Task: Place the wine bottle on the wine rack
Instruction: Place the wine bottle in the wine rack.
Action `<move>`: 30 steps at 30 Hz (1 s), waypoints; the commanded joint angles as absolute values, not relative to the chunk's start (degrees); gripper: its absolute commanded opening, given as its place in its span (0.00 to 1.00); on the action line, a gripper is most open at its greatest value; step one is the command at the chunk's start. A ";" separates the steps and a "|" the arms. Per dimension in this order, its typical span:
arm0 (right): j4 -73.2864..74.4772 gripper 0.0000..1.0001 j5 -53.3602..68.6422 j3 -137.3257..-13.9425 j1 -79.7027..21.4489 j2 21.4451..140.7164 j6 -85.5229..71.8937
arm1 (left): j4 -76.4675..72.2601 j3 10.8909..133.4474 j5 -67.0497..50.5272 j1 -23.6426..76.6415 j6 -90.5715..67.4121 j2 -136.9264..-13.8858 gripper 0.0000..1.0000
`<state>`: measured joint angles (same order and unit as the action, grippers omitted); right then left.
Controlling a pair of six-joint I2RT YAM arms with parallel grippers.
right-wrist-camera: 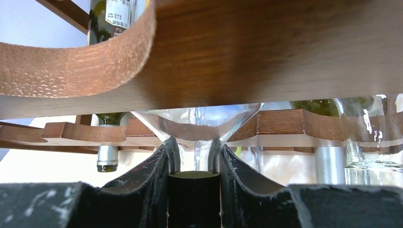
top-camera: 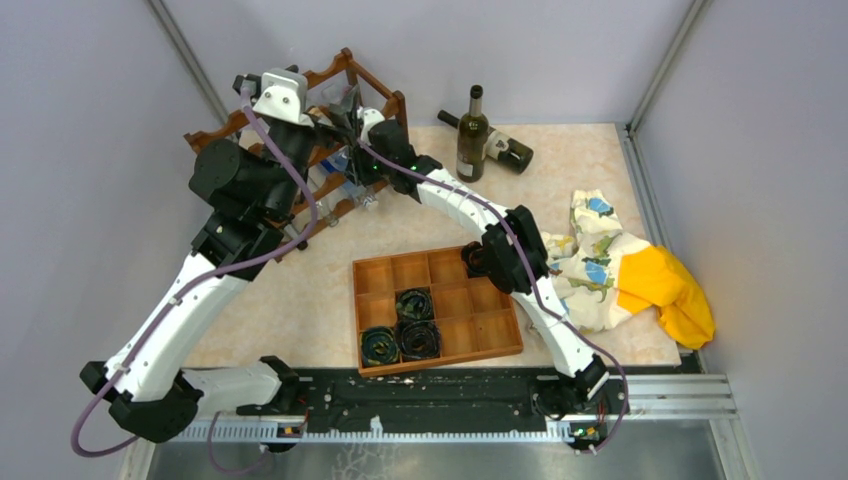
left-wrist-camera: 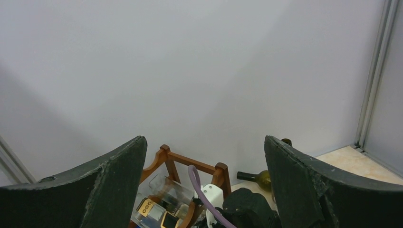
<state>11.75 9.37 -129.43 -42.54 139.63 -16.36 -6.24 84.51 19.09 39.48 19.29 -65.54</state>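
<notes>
One clear wine bottle [right-wrist-camera: 197,122] lodged in the wine rack [right-wrist-camera: 266,47] at eleven o'clock, neck pinched by right tool [right-wrist-camera: 194,153]; left tool [left-wrist-camera: 204,142] gaping, empty; release pending, two dark bottles [top-camera: 472,140] unracked.

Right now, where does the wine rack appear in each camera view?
Top external: wine rack at upper left, partly hidden.
Left wrist: the rack sits bottom centre, against the wall.
Right wrist: its rails fill the upper frame.
Shared landmark: the lying green bottle, in the top and left wrist views only.
</notes>
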 commanded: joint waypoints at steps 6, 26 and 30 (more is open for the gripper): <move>-7.67 0.14 7.20 -135.44 -42.70 139.56 -18.01 | -6.41 87.30 19.33 39.29 20.48 -66.63 0.99; -17.10 0.08 6.65 -127.72 -42.63 135.98 -19.87 | -7.10 86.41 19.07 39.29 20.27 -66.68 0.99; -18.12 0.09 7.00 -126.69 -42.71 136.01 -20.68 | -7.25 86.53 18.77 39.29 20.42 -66.88 0.99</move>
